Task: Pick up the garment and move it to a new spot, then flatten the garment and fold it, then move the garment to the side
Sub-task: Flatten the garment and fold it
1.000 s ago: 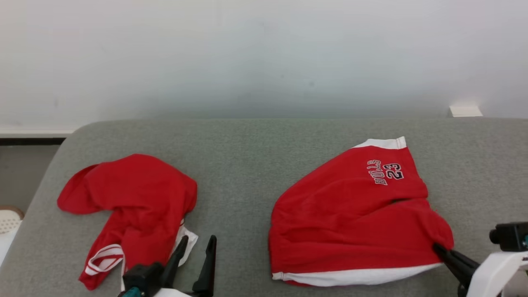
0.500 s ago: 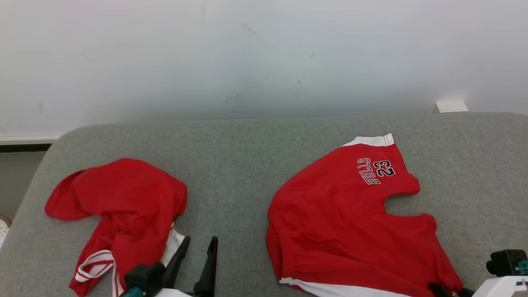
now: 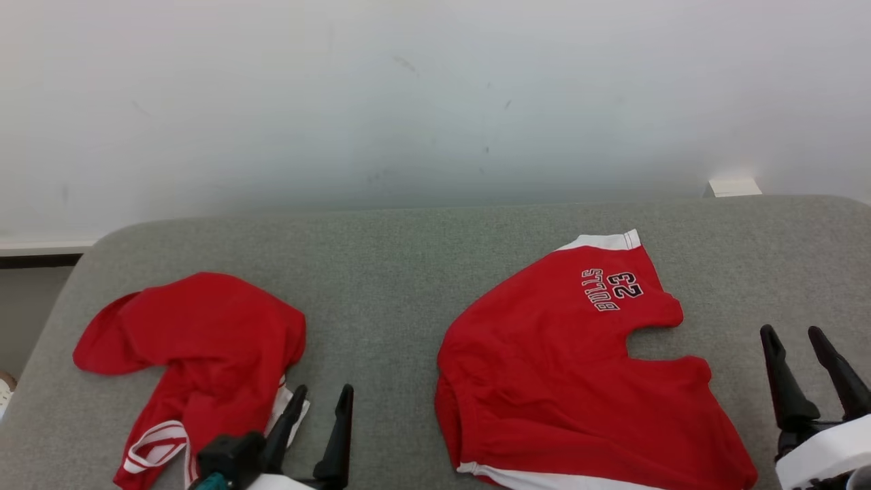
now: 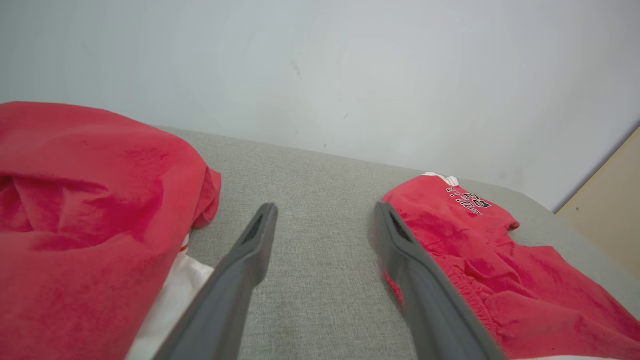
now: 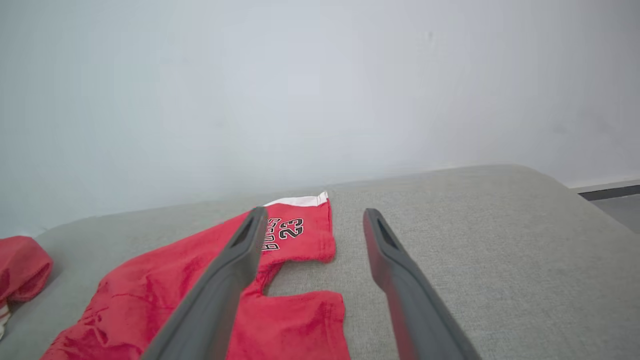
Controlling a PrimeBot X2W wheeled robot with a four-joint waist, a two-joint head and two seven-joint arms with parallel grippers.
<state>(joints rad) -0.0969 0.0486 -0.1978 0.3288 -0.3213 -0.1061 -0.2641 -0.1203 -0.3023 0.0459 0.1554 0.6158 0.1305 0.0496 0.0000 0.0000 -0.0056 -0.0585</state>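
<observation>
Red shorts (image 3: 571,381) lie on the right half of the grey bench (image 3: 388,272), spread mostly flat, gathered waistband toward the bench's middle.

Cloth looks thin, soft and light. It will likely drape and bunch, with no stiffness to rely on. Best holds: waistband corners or a white-trimmed leg hem, pinched at the edge.

Lettering (image 3: 611,289) reads "BULLS 23".

Left gripper (image 3: 324,391) at the bench's near edge: fingers spread, empty. Right gripper (image 3: 791,331) at the bench's near right corner: fingers apart, holding nothing.

Second red garment (image 3: 204,340) is crumpled on the bench's left half.

The left gripper (image 3: 324,390) and right gripper (image 3: 791,331) each bear two long, dark, tapering fingers. Black mounts (image 3: 230,454) meet white forearm shells (image 3: 820,454).
</observation>
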